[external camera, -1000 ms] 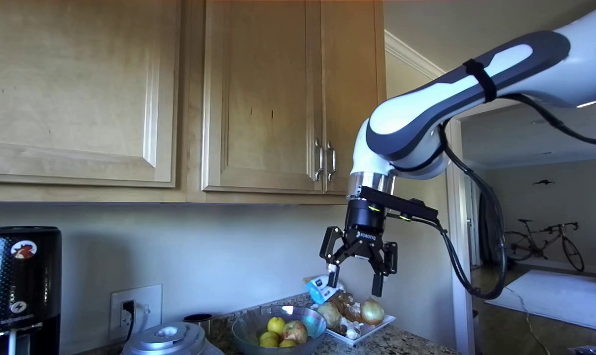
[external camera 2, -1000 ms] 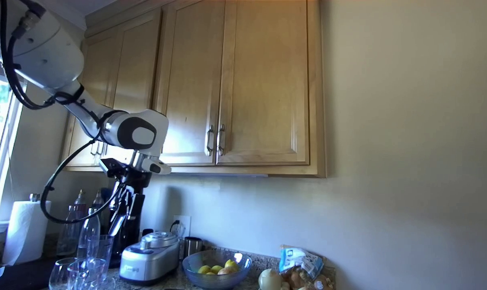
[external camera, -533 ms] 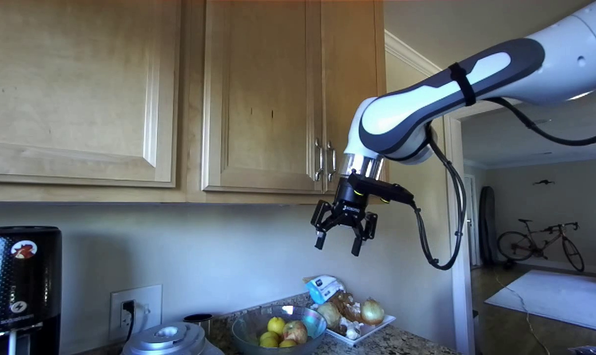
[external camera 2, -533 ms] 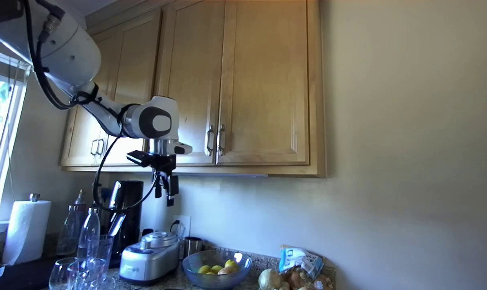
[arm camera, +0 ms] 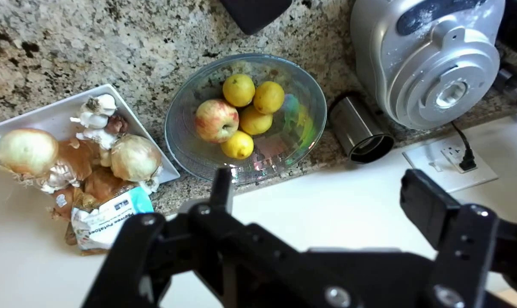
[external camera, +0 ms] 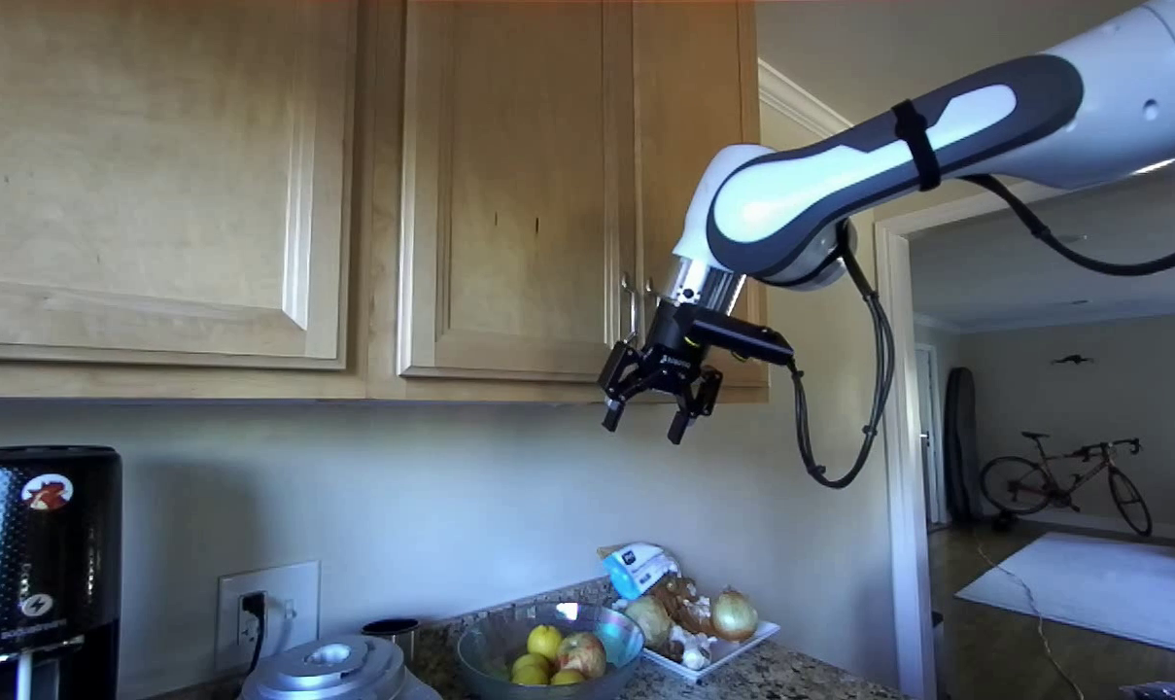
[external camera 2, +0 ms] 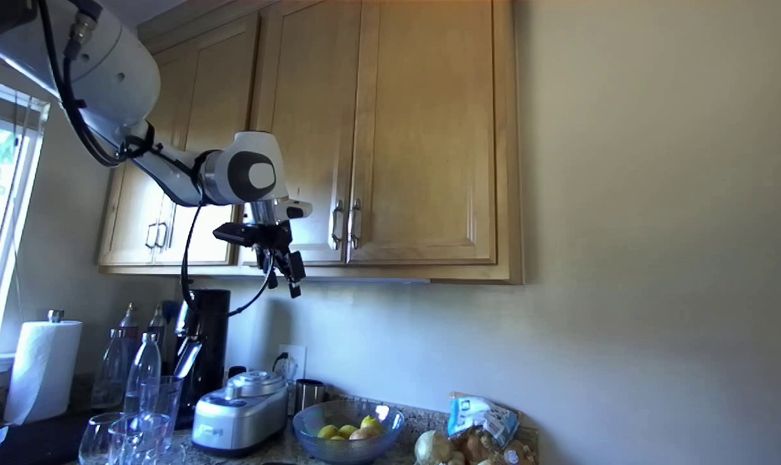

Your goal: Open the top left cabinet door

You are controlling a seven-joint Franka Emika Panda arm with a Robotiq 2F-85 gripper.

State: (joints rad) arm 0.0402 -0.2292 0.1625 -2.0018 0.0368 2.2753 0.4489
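The top left cabinet door (external camera: 524,194) is a tall honey-coloured wooden door with a raised centre panel, and it is closed. It also shows in an exterior view (external camera 2: 306,123), partly behind the arm. Its silver bar handle (external camera: 631,309) stands near its lower right edge, the lower end close behind the gripper in that view; the handle is fully visible elsewhere (external camera 2: 336,226). My gripper (external camera: 644,428) is open and empty, pointing down, with fingertips lower than the cabinet's bottom edge in both exterior views (external camera 2: 283,288). In the wrist view its fingers (arm camera: 429,207) stand wide apart; no door shows there.
A matching door (external camera 2: 426,129) with its own handle adjoins on the right; a wider door (external camera: 150,175) is further left. Below stand a glass fruit bowl (arm camera: 245,171), a tray of onions (arm camera: 48,113), a silver appliance (arm camera: 378,55), a metal cup (arm camera: 356,124) and glasses (external camera 2: 138,439).
My gripper has risen from low above the counter and moved toward the cabinet, its fingers now tilted slightly. It stays open. The cabinet doors have not moved.
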